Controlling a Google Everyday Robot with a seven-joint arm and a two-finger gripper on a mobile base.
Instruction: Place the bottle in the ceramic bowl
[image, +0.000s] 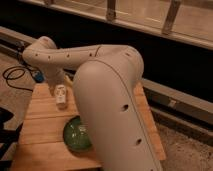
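Gripper (58, 85) and bottle (60, 95) mid-left of frame, clamped or not I can't tell, ceramic bowl (75, 135) below, partly behind the arm (107, 80): prob. approach stage, next needs a firm hold, then carry down-frame over bowl.

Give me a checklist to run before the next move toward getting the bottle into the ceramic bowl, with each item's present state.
1. Bottle found: ok. The bottle is over the far left part of the table.
2. Gripper at the bottle: cannot tell. The gripper is over the table, but whether it has reached the bottle does not show.
3. Bottle held securely: cannot tell. Any contact is not visible.
4. Bottle lifted off the wood: cannot tell.
5. Ceramic bowl found: ok. The ceramic bowl sits near the table's front edge, partly hidden by the arm.
6. Bowl ready to receive: ok for the part that shows, which holds nothing.
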